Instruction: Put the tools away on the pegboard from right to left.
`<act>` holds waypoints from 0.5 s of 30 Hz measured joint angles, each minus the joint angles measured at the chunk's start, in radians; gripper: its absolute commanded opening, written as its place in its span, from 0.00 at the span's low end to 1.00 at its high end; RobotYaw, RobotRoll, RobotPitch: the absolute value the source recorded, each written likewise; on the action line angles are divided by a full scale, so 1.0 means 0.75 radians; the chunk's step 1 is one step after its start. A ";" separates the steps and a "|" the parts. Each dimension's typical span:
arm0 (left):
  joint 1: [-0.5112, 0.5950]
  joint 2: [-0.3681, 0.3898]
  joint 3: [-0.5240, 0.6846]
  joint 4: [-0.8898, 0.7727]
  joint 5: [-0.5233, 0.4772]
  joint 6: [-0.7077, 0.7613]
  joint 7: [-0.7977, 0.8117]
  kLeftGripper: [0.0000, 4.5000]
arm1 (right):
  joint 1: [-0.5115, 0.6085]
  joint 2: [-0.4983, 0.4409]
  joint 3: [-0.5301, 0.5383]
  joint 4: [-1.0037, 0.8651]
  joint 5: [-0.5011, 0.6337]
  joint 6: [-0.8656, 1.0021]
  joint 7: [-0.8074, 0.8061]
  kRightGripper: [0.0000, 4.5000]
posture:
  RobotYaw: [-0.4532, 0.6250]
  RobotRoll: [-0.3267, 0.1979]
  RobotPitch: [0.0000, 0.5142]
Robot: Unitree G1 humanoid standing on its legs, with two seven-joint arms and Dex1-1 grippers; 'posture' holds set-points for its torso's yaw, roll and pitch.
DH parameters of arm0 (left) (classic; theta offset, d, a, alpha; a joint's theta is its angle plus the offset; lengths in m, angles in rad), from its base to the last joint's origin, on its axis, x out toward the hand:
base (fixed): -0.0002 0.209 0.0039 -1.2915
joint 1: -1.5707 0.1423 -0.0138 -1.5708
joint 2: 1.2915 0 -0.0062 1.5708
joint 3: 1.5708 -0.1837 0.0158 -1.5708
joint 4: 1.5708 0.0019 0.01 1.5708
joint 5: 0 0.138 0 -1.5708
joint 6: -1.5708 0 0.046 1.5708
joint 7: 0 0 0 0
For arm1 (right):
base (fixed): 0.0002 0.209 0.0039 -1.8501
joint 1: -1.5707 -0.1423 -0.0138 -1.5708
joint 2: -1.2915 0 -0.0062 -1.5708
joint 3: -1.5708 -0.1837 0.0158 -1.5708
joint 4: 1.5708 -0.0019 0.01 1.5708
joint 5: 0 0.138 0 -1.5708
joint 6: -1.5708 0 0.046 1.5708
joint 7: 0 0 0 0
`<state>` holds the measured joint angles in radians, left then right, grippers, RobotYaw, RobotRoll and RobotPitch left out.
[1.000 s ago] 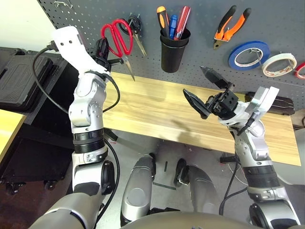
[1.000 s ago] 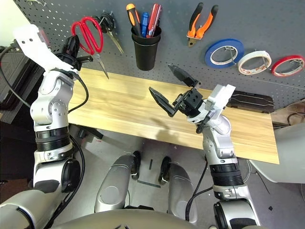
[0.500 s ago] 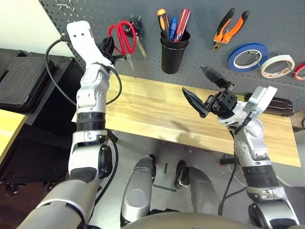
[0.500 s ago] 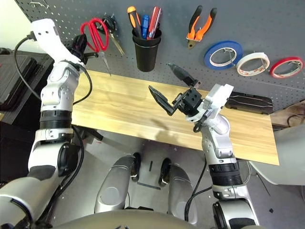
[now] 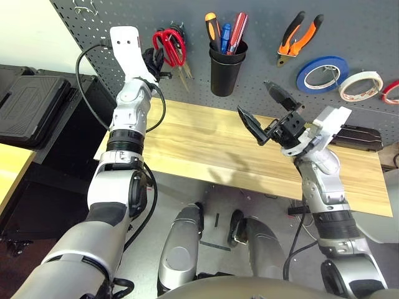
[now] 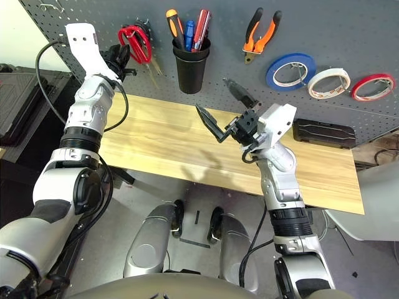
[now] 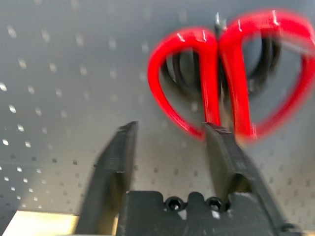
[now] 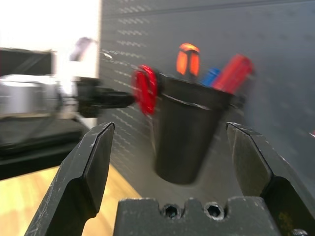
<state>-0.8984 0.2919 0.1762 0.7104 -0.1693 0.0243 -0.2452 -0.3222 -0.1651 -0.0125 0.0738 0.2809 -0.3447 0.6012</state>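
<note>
Since a second ago the left arm has shifted a little sideways and down, carrying the red-handled scissors a short way along the pegboard, where they now hang with blades pointing down, overlapping the black-handled scissors already hung there. In the left wrist view the left gripper has its two black fingers spread apart just below the red loops; one finger sits close against a handle, and whether it touches is unclear, so the scissors look let go. That forearm rises steeply, its white wrist housing against the board.

Over the wooden table the right gripper is raised, pointing up and leftward toward the board, fingers splayed wide with nothing between them. Its forearm stands nearly vertical.

On the pegboard, a black cup holds the orange-and-black screwdriver with blue and red ones. To its right hang the orange-and-black pliers, a blue tape roll, the white tape roll and a red tape roll.
</note>
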 measured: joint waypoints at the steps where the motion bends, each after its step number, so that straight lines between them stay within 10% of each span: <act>1: 0.048 0.006 -0.002 -0.054 -0.001 0.017 -0.017 0.92 | -0.002 0.007 -0.001 0.015 -0.017 0.000 -0.028 1.00 | 0.63 0.62 0.36; 15: 0.565 0.115 0.068 -0.621 -0.061 0.110 -0.138 0.99 | -0.007 0.021 -0.150 0.197 -0.155 -0.026 -0.411 1.00 | 0.63 0.62 0.33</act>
<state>-0.4746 0.3784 0.2270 0.2449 -0.2151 0.1071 -0.3491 -0.3272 -0.1493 -0.1248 0.2212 0.1649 -0.3642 0.2926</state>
